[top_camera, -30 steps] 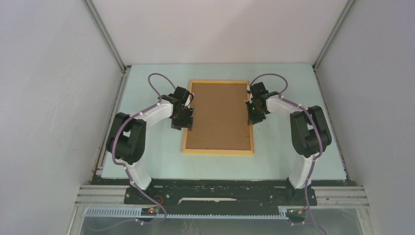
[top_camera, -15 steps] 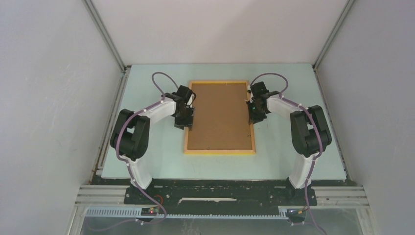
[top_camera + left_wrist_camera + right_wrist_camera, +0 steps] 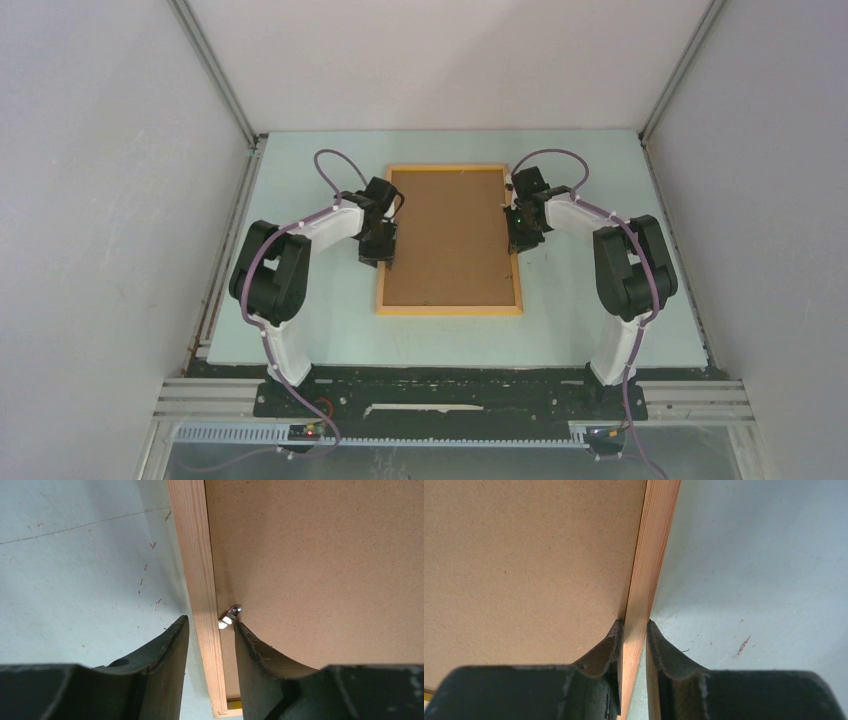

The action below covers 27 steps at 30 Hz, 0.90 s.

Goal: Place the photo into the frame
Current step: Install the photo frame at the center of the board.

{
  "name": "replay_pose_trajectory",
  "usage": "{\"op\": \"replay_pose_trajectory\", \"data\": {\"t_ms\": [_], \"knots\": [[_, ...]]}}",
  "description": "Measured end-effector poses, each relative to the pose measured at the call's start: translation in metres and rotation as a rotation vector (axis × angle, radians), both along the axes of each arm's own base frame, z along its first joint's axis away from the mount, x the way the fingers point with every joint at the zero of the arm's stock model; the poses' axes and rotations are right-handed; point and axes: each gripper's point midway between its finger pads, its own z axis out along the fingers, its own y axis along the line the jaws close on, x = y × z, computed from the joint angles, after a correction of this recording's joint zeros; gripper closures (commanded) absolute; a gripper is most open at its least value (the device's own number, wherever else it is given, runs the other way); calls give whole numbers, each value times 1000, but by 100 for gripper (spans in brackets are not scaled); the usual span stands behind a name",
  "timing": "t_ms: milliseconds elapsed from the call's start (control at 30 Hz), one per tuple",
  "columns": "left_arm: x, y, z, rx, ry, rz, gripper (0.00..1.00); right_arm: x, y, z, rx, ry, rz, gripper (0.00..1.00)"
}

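The frame [image 3: 448,311] lies flat mid-table, its yellow-orange rim around a brown backing board [image 3: 450,235]. The photo is hidden. My left gripper [image 3: 384,256] is open and straddles the left rim [image 3: 192,555]: one finger stands outside on the table, and the other is on the board [image 3: 320,555], touching a small metal tab [image 3: 231,615]. In the left wrist view the gripper [image 3: 210,621] shows gaps on both sides of the rim. My right gripper [image 3: 516,244] is shut on the right rim [image 3: 656,540], its fingers [image 3: 634,622] pinching the wood next to the board [image 3: 524,555].
The pale green table top [image 3: 300,330] lies around the frame. Grey walls [image 3: 120,200] with metal posts enclose the left, right and back. The black base rail [image 3: 450,395] runs along the near edge.
My left arm has swung a little to the right, bringing its gripper closer over the left rim. The frame has shifted slightly right. The right gripper has barely moved.
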Motion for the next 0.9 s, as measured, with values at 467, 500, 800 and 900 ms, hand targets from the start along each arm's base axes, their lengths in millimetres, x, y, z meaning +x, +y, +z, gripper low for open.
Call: {"op": "replay_pose_trajectory", "data": {"t_ms": [467,500,800,900], "knots": [[5,2,1,-64,25,98,90,0,0,0,-2,-1,1,100],[6,2,1,-74,27,110,90,0,0,0,-2,-2,1,100],[10,-3,1,-132,25,161,74,3,-1,0,-15,-13,-3,100],[9,-2,2,-140,7,166,58,3,-1,1,-21,-15,-3,100]]}}
